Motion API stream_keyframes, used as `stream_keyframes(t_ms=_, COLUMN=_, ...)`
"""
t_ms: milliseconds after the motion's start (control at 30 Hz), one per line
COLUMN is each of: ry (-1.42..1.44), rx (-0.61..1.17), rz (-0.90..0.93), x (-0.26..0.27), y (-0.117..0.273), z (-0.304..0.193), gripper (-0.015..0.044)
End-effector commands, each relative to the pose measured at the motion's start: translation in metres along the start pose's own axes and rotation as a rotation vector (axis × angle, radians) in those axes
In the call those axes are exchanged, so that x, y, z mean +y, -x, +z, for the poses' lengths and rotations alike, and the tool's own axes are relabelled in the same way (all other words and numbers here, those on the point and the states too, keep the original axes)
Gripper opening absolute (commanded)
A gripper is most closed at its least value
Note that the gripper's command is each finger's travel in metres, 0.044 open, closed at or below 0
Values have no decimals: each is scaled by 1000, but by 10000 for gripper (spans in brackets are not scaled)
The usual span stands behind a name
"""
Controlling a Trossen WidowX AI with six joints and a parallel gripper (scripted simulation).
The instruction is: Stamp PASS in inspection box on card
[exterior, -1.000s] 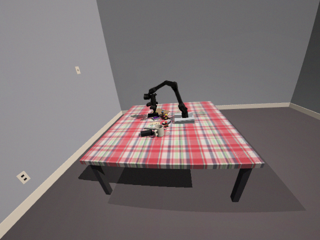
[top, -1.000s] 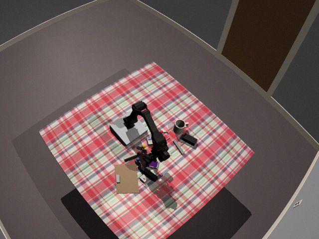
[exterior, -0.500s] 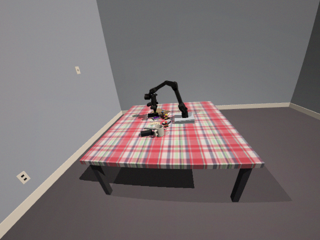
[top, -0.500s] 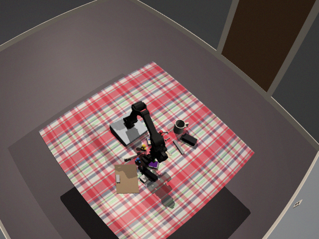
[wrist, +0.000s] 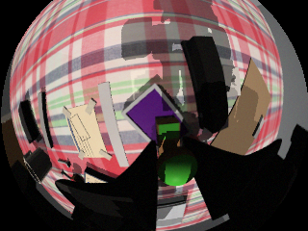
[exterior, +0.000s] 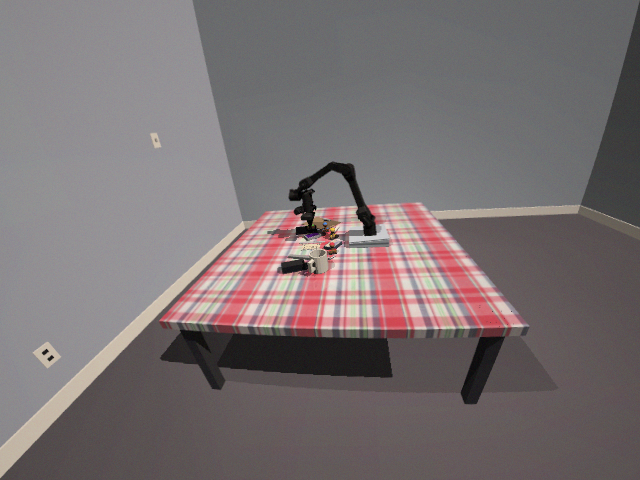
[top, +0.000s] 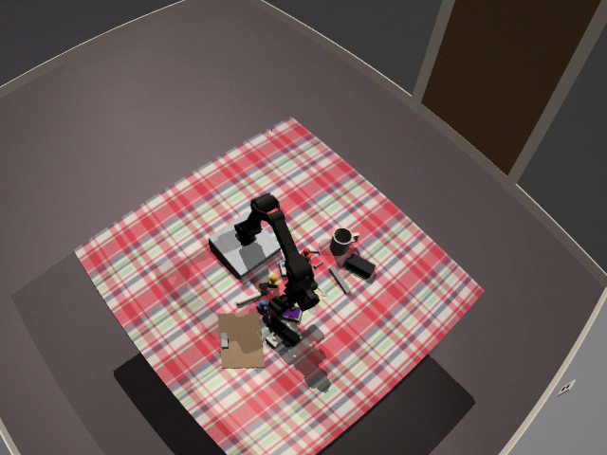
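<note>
My gripper (wrist: 168,142) is shut on the green-knobbed stamp (wrist: 177,169), which points downward. The purple ink pad (wrist: 144,113) (top: 293,314) (exterior: 311,236) lies below, and the stamp's dark base overlaps its near right part in the wrist view. I cannot tell how large any gap between stamp and pad is. The stamp's printing face and its word are hidden. The cream card (wrist: 88,131) (exterior: 310,246) lies to the left of the pad in the wrist view, held by tape at its corners, with an outlined box. The arm partly hides it in the top view.
A long black block (wrist: 207,84) stands close beside the pad, then a brown clipboard (wrist: 247,113) (top: 240,342). A grey strip (wrist: 113,125) lies between pad and card. Blue (top: 263,305), yellow (top: 272,280) and red (top: 306,253) knobbed stamps and a mug (top: 340,241) (exterior: 320,261) stand nearby.
</note>
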State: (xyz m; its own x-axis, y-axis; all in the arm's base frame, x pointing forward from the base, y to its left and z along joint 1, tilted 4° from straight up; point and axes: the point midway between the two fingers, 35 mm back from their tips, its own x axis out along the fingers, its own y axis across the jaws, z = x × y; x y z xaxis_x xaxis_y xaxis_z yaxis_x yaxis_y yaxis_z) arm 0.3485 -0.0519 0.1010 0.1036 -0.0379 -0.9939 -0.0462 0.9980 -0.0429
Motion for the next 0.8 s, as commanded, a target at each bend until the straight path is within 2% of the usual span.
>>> stream_keyframes(t_ms=0, ry=5, rx=3, rz=5, x=1, y=-4, z=-1, gripper=0)
stream_keyframes(t_ms=767, ry=3, rx=3, rz=5, x=1, y=-19, z=-1, gripper=0)
